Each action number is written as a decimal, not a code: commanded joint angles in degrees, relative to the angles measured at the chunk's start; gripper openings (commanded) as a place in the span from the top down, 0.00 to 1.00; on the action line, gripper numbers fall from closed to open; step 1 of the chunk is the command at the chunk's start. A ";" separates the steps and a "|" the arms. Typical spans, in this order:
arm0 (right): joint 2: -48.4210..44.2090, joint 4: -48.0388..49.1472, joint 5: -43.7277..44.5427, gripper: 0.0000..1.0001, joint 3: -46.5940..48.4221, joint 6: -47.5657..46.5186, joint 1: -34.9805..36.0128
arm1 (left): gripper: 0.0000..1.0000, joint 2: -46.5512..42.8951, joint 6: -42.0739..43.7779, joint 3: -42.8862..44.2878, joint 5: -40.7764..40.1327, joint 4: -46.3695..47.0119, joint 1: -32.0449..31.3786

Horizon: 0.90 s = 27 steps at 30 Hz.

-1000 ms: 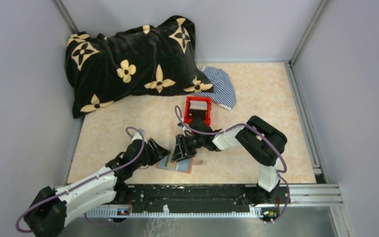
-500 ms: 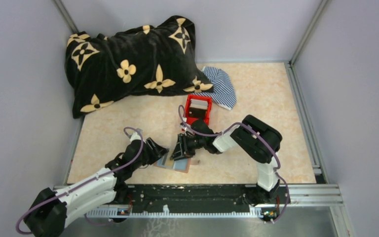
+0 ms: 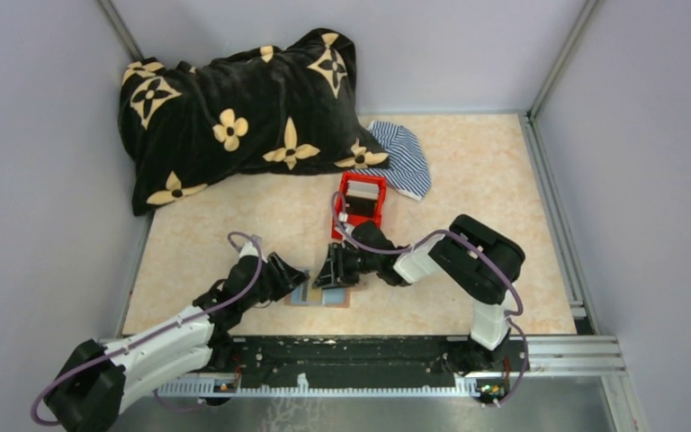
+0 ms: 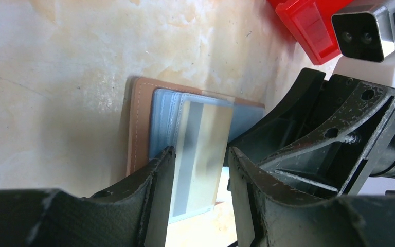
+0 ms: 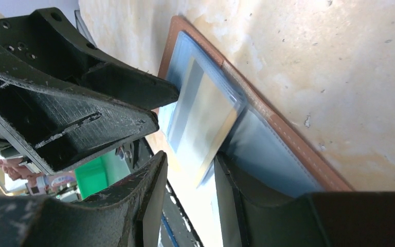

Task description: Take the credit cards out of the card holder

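The card holder (image 3: 323, 297) lies opened flat on the tabletop (image 3: 477, 180), close to the near edge and between the two arms, its brown leather rim framing light blue inner pockets. One credit card (image 4: 203, 135), pale with a grey band along it, sticks partway out of a pocket, its free end tilted up off the holder. The left pincer (image 4: 200, 152) reaches in from the left with its jaws partly spread, one fingertip over the blue pocket and the other by the card's far edge; a strip of tabletop shows between the card and one finger, so it grasps nothing. The right pincer (image 5: 190, 157) comes in from the opposite side, jaws also partly spread with the card's raised end lying between them; one finger seems to meet the card's corner, but I cannot tell whether the card is truly clamped. Behind them stands a red box (image 3: 361, 200), with a striped cloth (image 3: 405, 160) and a black flowered blanket (image 3: 234, 108) farther back.
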 commanded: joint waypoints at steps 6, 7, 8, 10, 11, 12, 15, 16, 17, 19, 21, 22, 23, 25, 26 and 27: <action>-1.92 10.03 9.84 0.60 -1.71 1.09 0.13 | 0.51 1.25 -0.26 -2.03 13.59 -4.64 -1.37; -1.47 10.69 9.59 0.60 -1.80 1.42 0.15 | 0.51 1.76 0.00 -1.95 13.79 -4.41 -1.37; -0.73 11.82 9.00 0.61 -1.88 1.84 0.16 | 0.51 2.53 0.19 -2.00 13.97 -3.88 -1.37; 0.56 14.17 8.20 0.62 -2.02 2.94 0.19 | 0.51 3.83 0.44 -1.92 14.21 -3.11 -1.37; 1.10 14.81 7.60 0.63 -2.00 3.18 0.25 | 0.51 4.44 0.58 -1.63 13.95 -3.23 -1.37; 1.53 15.03 7.05 0.65 -1.88 3.20 0.23 | 0.50 4.77 0.87 -1.21 13.05 -3.83 -1.37; 1.50 13.97 4.86 0.67 -1.61 1.79 0.21 | 0.49 4.45 1.55 -0.15 10.14 -5.34 -1.28; 1.28 12.44 3.92 0.67 -1.38 0.75 0.26 | 0.49 4.21 1.57 0.04 9.52 -5.36 -1.28; 0.79 10.90 3.26 0.67 -1.30 -0.80 0.23 | 0.49 3.84 1.52 0.14 8.69 -5.46 -1.28; -0.44 6.44 2.43 0.67 -1.29 -4.07 0.23 | 0.49 3.50 1.42 0.52 7.60 -6.17 -1.28; -1.91 2.51 1.24 0.67 -1.59 -6.86 0.15 | 0.48 3.20 1.14 0.78 6.89 -6.73 -1.28; -2.78 0.69 0.83 0.67 -1.86 -8.13 0.13 | 0.48 3.06 0.88 0.79 6.75 -6.74 -1.28; -3.54 -1.38 0.31 0.67 -1.81 -9.72 0.06 | 0.48 3.02 0.75 0.71 6.60 -6.76 -1.28; -4.86 -7.52 -0.63 0.66 -0.58 -14.33 0.18 | 0.48 2.80 0.71 0.92 5.97 -7.39 -1.28; -5.11 -9.74 -1.23 0.66 -0.10 -15.50 0.20 | 0.48 2.71 0.85 1.29 5.52 -7.91 -1.21; -5.42 -10.58 -1.48 0.66 -0.11 -16.25 0.10 | 0.48 2.66 1.11 1.62 5.19 -8.39 -1.19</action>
